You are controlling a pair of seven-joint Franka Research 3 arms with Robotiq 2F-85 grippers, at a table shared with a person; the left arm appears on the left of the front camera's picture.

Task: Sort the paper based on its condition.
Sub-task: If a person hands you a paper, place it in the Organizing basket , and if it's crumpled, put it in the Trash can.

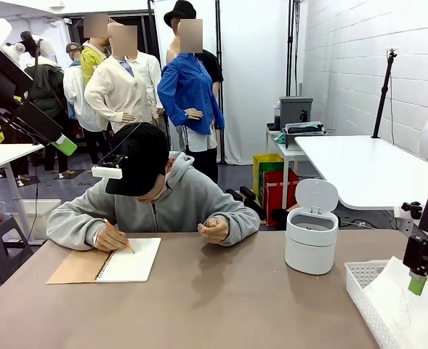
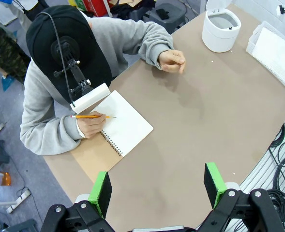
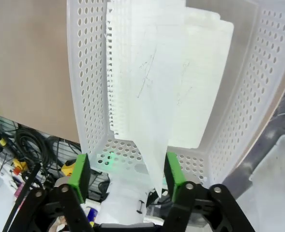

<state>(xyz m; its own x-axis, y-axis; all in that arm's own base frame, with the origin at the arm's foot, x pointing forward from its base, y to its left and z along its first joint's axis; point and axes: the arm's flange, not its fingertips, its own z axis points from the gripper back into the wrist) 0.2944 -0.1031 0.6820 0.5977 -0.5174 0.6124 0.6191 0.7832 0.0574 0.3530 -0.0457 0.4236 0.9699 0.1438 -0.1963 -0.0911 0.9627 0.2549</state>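
A white sheet of paper [image 3: 147,87] with a torn spiral edge and faint pencil marks slopes into the white perforated basket [image 3: 89,72]. Its lower corner hangs between the fingers of my right gripper [image 3: 127,169], close to the right pad. The jaws stand open, not pinching it. Another sheet [image 3: 202,72] lies flat in the basket behind it. From the front, my right gripper [image 1: 417,280] hovers over the basket [image 1: 362,280] and the paper [image 1: 399,316] at the table's right corner. My left gripper [image 2: 157,186] is open and empty, high over the table.
Across the table a person writes with a pencil [image 1: 119,236] in an open spiral notebook [image 1: 130,259]. The other hand [image 1: 214,230] rests as a fist. A white bin [image 1: 312,243] with its lid up stands left of the basket. Bare brown tabletop [image 1: 221,298] lies between.
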